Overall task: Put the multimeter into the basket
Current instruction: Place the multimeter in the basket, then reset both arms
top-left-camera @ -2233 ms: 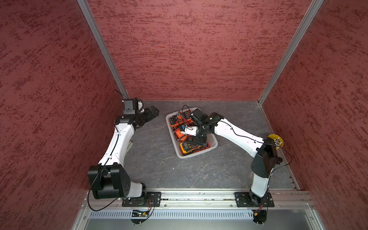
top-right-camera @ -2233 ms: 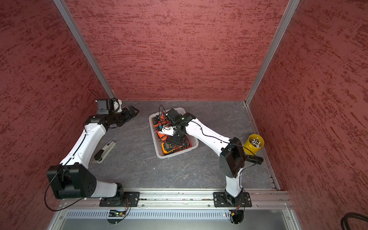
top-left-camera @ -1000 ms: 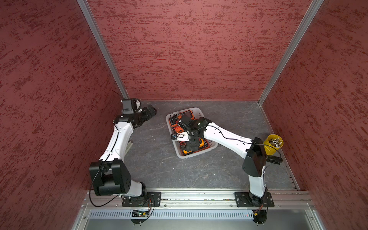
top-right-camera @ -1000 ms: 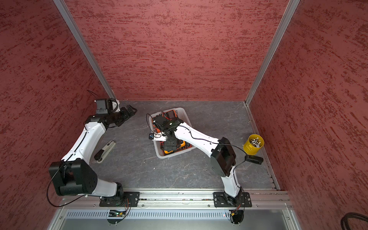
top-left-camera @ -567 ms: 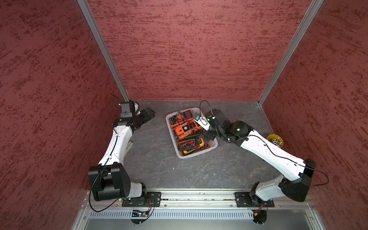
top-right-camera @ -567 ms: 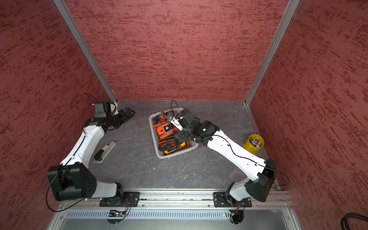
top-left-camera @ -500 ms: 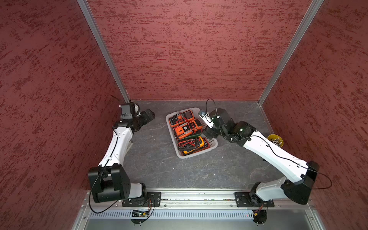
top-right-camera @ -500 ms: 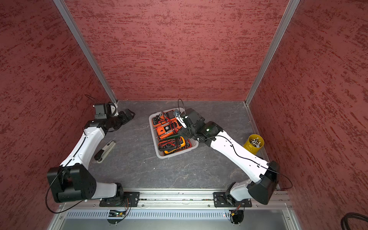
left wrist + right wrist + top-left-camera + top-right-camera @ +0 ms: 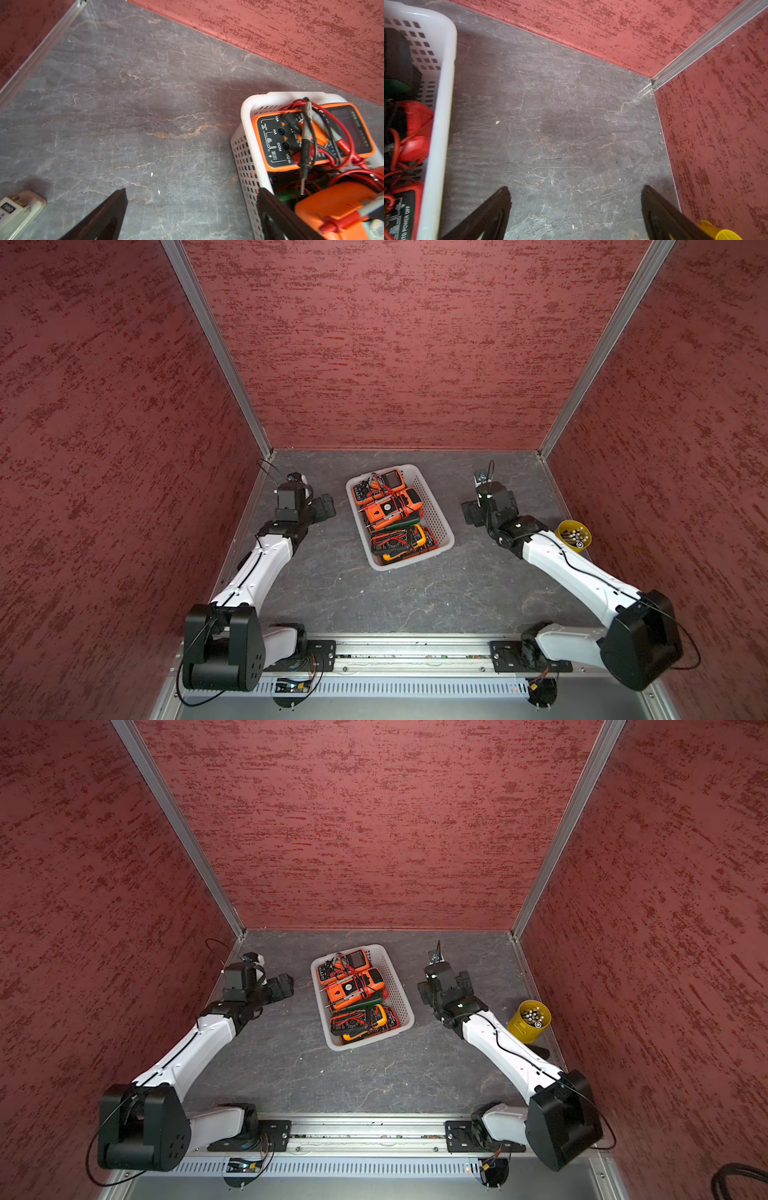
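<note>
Standing off to either side of the basket (image 9: 434, 512), both arms sit clear of it, probably so nothing blocks the bin. The left gripper (image 9: 323, 507) has its jaws wide apart and is holding nothing; the left wrist view shows only bare table (image 9: 145, 104) in the gap. The right gripper (image 9: 469, 512) is the same, jaws spread and empty, over the table between the basket and the yellow cup (image 9: 574, 535).

The multimeters are in the basket. The far orange meter (image 9: 380, 485), middle orange meter (image 9: 390, 510) and yellow meter (image 9: 405, 543) lie face up in a row along its length, likely because the bin is narrow. Red and black test leads (image 9: 306, 145) are draped loose over them and look dropped in along with each unit. The task reads as done or nearly done.

The far orange meter's jacks read "10A", "mA", "COM" and "VΩ" in the left wrist view. A red-edged meter (image 9: 401, 216) shows "POWER OFF" in the right wrist view. The brand strip by the far meter's screen is too small to read.

A beige device (image 9: 18, 209) lies on the table outside the basket, near the left arm. Its label is blurred and I cannot tell what it is. If it is a meter, it is still out.
</note>
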